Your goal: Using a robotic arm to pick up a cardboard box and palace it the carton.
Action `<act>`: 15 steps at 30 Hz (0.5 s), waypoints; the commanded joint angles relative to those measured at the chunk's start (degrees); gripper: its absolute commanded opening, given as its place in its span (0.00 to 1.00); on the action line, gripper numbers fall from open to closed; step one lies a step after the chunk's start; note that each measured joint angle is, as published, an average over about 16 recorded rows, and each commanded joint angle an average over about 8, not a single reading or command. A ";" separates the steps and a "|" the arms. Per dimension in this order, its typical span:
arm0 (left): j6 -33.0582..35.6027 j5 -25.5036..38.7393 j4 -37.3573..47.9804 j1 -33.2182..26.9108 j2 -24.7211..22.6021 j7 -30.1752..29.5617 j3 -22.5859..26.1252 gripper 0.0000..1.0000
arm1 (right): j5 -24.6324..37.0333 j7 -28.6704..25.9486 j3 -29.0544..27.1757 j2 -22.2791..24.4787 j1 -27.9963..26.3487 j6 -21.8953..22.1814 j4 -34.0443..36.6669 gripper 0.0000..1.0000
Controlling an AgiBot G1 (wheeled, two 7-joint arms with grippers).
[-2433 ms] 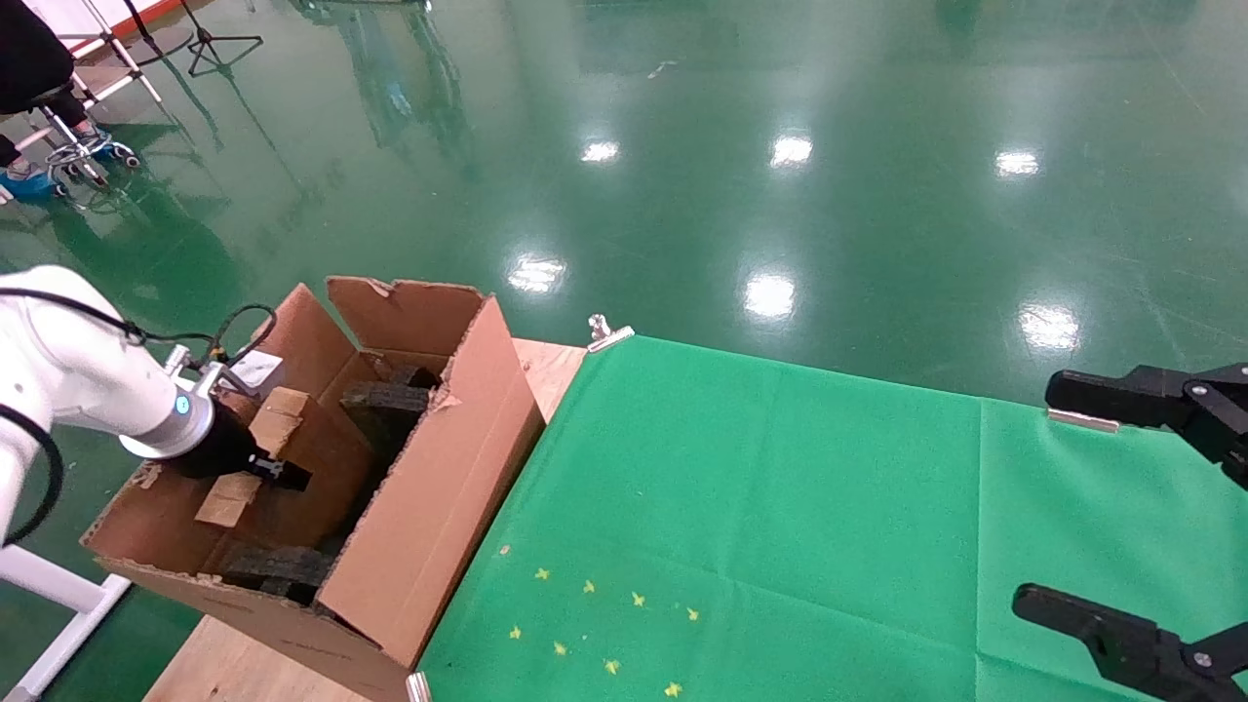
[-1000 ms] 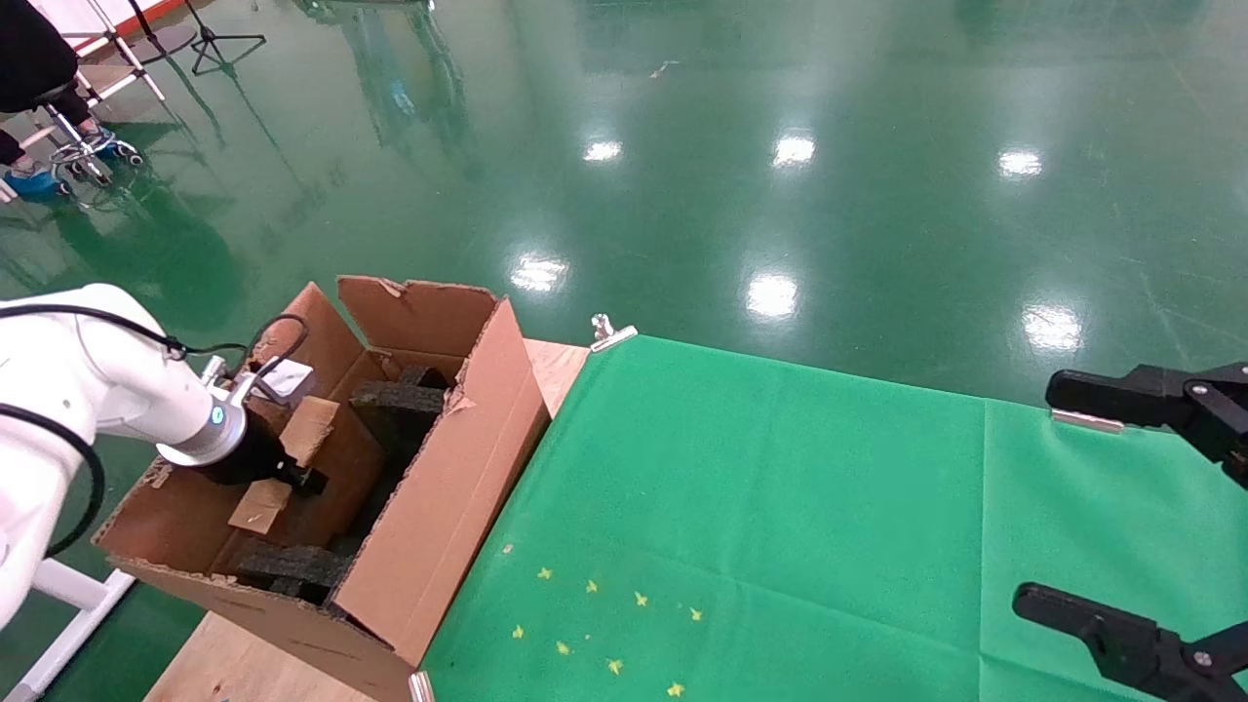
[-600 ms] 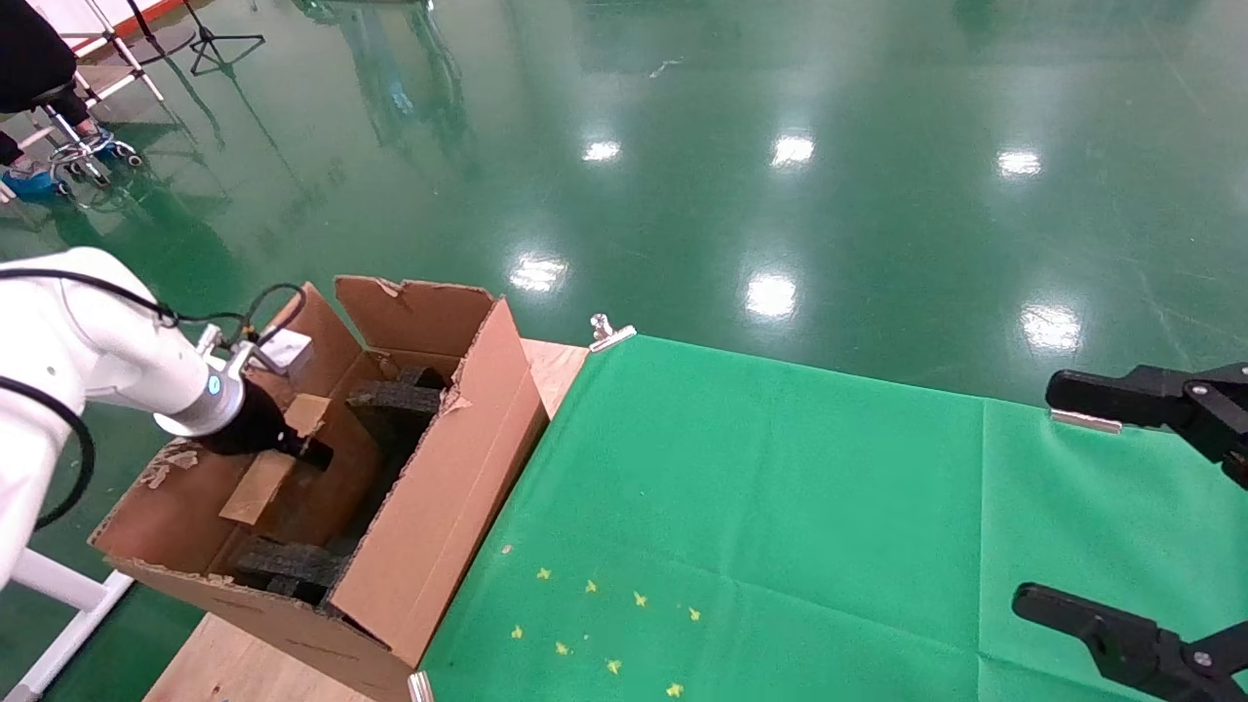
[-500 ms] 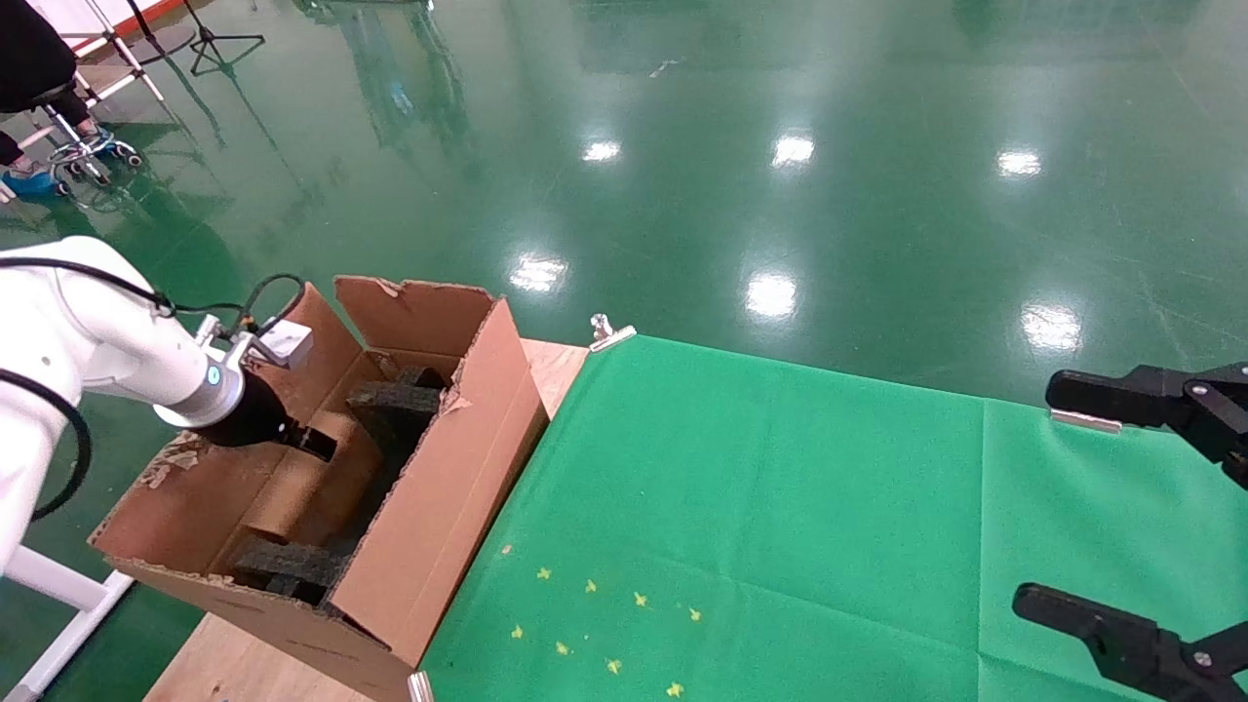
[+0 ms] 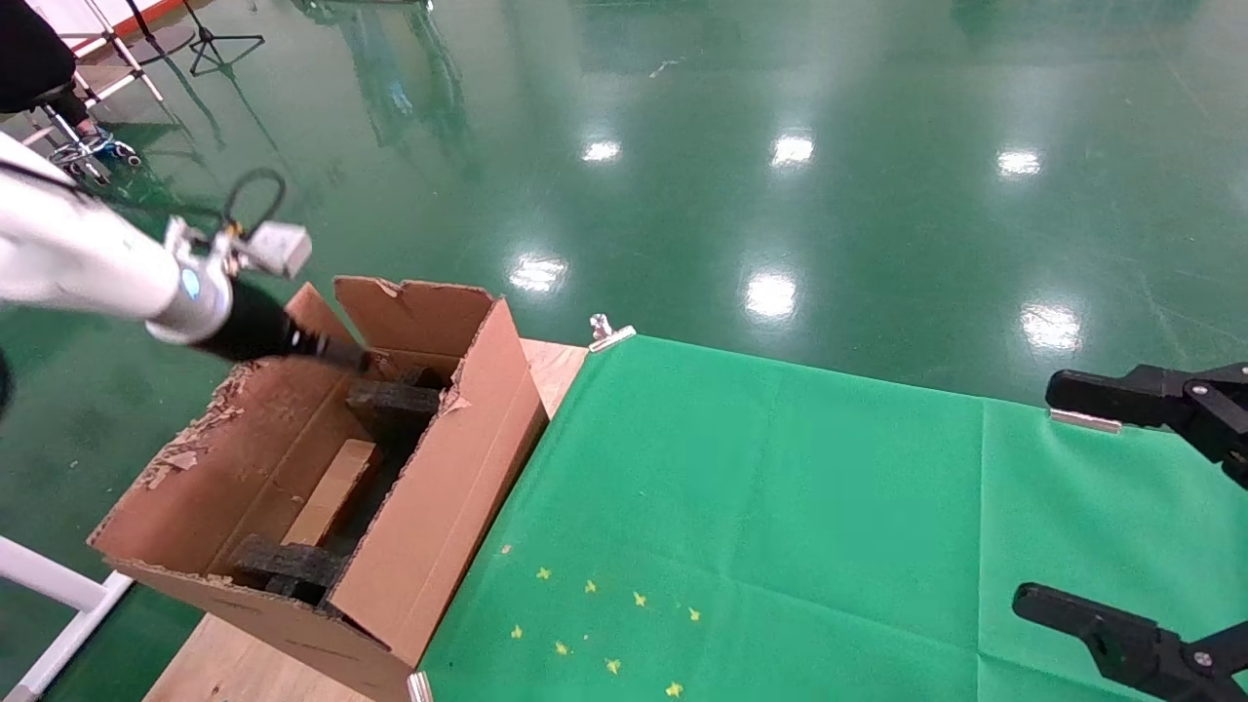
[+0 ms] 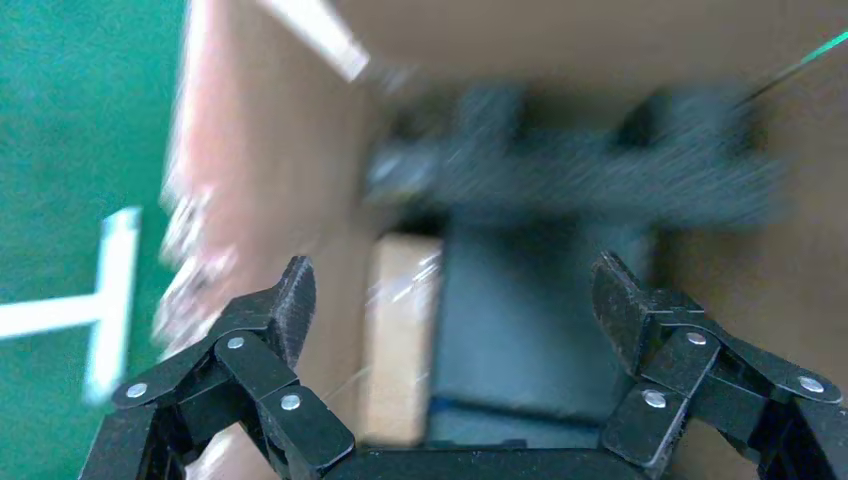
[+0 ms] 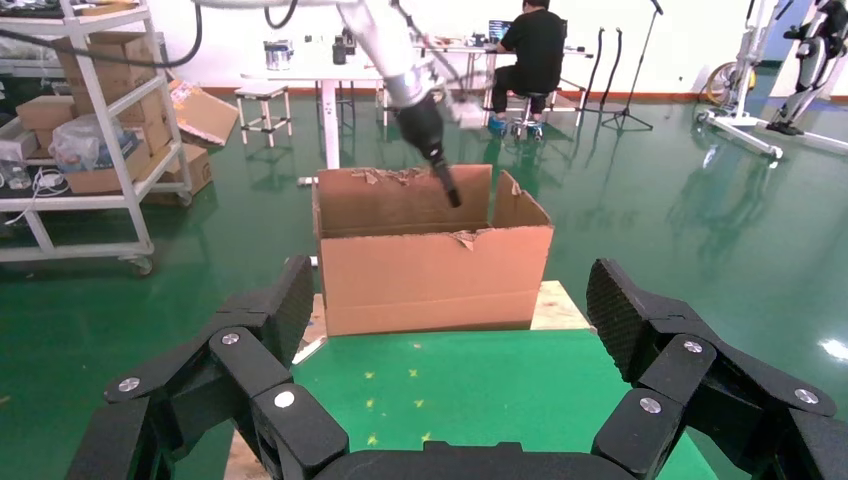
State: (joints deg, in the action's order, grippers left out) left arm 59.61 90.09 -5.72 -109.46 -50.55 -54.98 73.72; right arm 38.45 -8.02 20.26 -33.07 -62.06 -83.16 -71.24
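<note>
Green-clothed bench (image 5: 780, 507) carries the carton (image 5: 444, 507); the cardboard box (image 5: 331, 490) lies inside, left gripper (image 6: 455, 300) above with empty jaws wide apart, so placing looks done.

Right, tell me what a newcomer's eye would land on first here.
The big brown carton at the table's left end, the small cardboard box lying inside between black foam blocks. Above its far rim hangs the open left gripper; the right gripper waits open over the green cloth.
</note>
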 commanded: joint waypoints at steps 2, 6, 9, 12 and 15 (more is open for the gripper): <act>3.06 -4.08 -2.22 -2.36 2.08 0.97 -2.75 1.00 | 0.00 0.00 0.00 0.00 0.00 0.00 0.00 1.00; 10.73 -14.20 -6.71 -2.03 6.33 3.68 -8.90 1.00 | 0.00 0.00 0.00 0.00 0.00 0.00 0.00 1.00; 15.80 -21.22 -9.21 -0.39 8.39 5.42 -12.91 1.00 | 0.00 0.00 0.00 0.00 0.00 0.00 0.00 1.00; 19.14 -26.03 -10.70 1.08 9.33 6.43 -15.64 1.00 | -0.01 0.00 0.00 0.00 0.00 0.00 0.00 1.00; 21.16 -28.96 -11.55 2.07 9.61 6.81 -17.31 1.00 | -0.01 0.00 0.00 0.01 0.01 0.01 0.01 1.00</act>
State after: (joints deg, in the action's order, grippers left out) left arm 79.60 62.80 -16.79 -107.87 -41.15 -48.42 57.35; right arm 38.44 -8.01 20.26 -33.06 -62.06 -83.15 -71.23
